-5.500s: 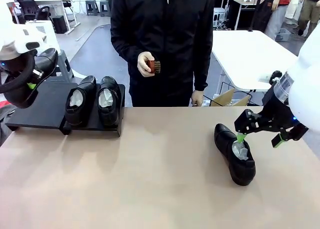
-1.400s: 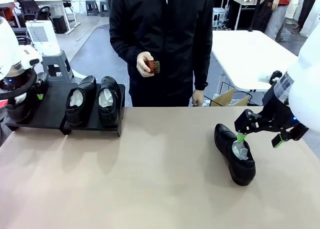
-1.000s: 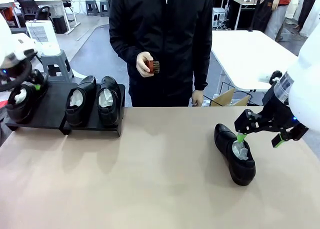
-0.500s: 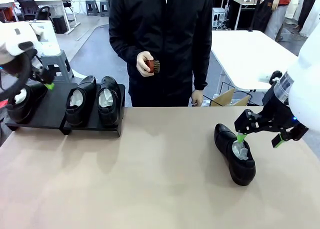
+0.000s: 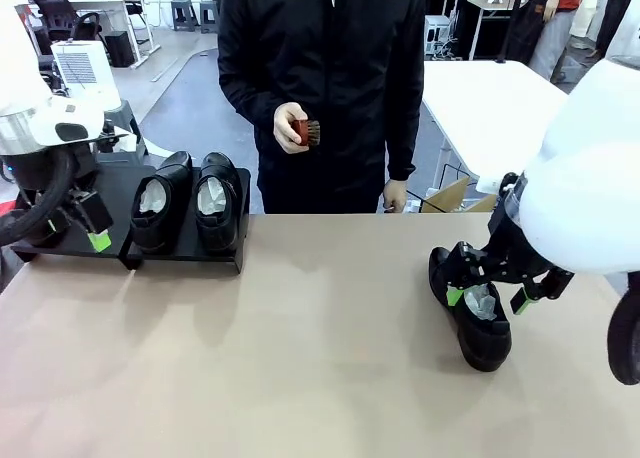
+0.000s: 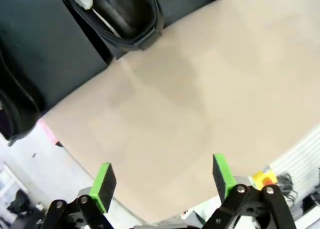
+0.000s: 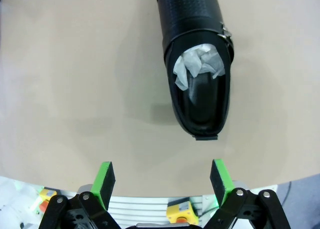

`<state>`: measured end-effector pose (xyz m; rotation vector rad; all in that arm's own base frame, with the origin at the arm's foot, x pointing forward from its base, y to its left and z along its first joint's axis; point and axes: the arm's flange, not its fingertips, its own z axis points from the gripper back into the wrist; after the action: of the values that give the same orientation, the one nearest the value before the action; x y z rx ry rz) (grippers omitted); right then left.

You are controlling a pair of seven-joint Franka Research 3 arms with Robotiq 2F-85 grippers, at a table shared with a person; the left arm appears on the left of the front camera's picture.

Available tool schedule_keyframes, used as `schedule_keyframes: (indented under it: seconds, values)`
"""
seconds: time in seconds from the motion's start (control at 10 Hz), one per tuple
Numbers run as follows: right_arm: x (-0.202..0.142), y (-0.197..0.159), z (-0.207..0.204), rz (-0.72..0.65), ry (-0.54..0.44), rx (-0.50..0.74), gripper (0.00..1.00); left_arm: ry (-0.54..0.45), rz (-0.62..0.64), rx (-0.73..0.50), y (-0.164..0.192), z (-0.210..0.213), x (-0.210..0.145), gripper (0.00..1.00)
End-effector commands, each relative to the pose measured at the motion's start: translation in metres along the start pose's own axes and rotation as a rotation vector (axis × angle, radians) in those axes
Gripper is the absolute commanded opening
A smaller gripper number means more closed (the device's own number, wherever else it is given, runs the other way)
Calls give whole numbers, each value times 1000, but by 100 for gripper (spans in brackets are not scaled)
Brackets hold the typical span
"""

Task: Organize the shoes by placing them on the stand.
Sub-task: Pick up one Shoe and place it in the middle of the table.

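Two black shoes [image 5: 160, 200] [image 5: 218, 200] with white paper inside stand side by side on the black stand [image 5: 112, 200]. A third shoe at the stand's left end is mostly hidden behind my left arm. My left gripper [image 5: 75, 233] hangs open at the stand's front left with nothing in it. In the left wrist view the gripper [image 6: 162, 178] is over bare tabletop, with a shoe [image 6: 122, 9] on the stand [image 6: 50, 54] above it. The fourth shoe [image 5: 478, 323] lies on the table at right. My right gripper [image 5: 488, 298] hovers open above this shoe [image 7: 189, 19], apart from it [image 7: 161, 181].
A person stands at the far side, holding a small reddish-brown brush [image 5: 307, 132] in one hand. The tan tabletop [image 5: 300, 358] stretches bare between the stand and the right shoe. A white table [image 5: 490, 108] stands behind on the right.
My left gripper has come away from the third shoe on the stand's left end and dropped toward the stand's front. My right arm has swung left and turned above the fourth shoe.
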<state>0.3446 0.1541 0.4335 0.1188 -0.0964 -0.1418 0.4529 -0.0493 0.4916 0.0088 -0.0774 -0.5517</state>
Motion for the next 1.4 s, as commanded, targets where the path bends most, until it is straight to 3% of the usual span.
schedule_keyframes:
  seconds: [0.0, 0.1, 0.2, 0.4, 0.6, 0.9, 1.3]
  values:
    - [-5, -6, 14, -2, -23, -2, 100, -54, 0, 15, -10, -1, 1, 100]
    - [0, 0, 0, 0, 0, 0, 100, -54, 0, 15, -10, -1, 1, 100]
    - [-10, 11, 4, 38, -44, -28, 100, -54, 0, 15, -10, -1, 1, 100]
    - [23, 41, -18, 90, -19, -84, 100, -54, 0, 15, -10, -1, 1, 100]
    - [56, 58, -29, 19, -101, -215, 100, -54, 0, 15, -10, -1, 1, 100]
    - [73, 56, -48, -9, -10, -190, 100, -54, 0, 15, -10, -1, 1, 100]
    - [63, 33, -37, -70, 33, -161, 100, -54, 0, 15, -10, -1, 1, 100]
